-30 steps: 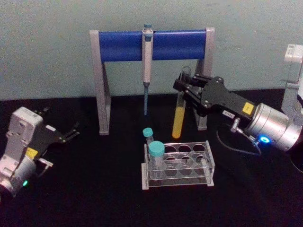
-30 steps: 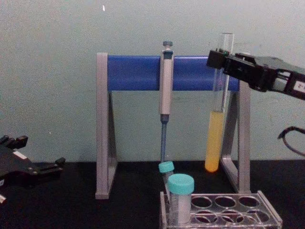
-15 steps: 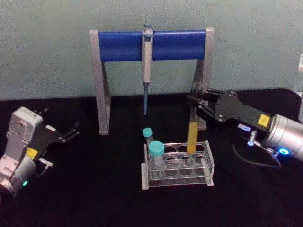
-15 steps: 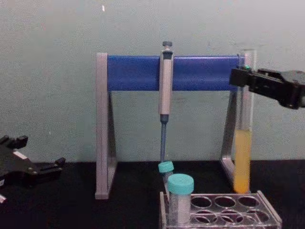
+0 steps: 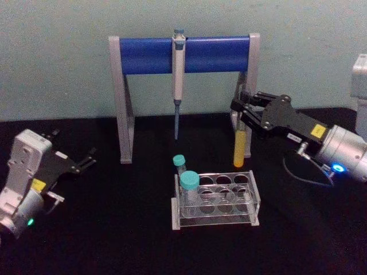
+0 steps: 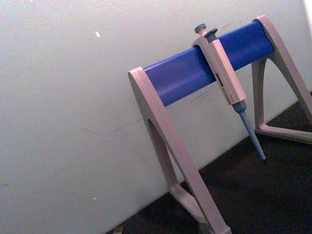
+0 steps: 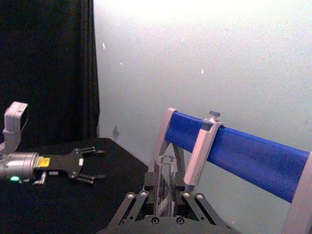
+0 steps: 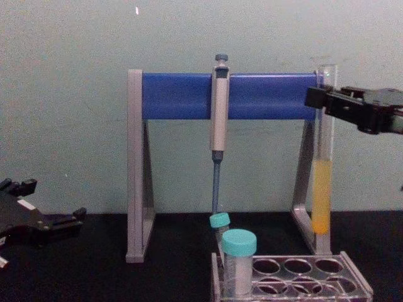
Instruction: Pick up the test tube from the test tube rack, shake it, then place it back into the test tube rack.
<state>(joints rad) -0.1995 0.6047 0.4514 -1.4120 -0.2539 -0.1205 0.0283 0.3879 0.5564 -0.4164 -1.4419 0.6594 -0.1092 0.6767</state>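
Above the rear right corner of the test tube rack, my right gripper is pinched on the test tube. The grip sits high on the glass, with the open mouth standing free above my fingers. The tube hangs upright. Its yellow-orange liquid fills the lower part, and its rounded bottom is clear of the rack's top plate. I cannot tell whether it is directly over a hole or slightly behind the rack. At the rack's left end stand two teal-capped tubes, the rear one tilted. Behind the rack rises the pipette stand, and the held tube shows in front of its right leg. A pipette hangs from the blue bar, behind the rack's left end. Well to the rack's left, my left gripper rests low over the black table, its fingers spread apart and holding nothing.
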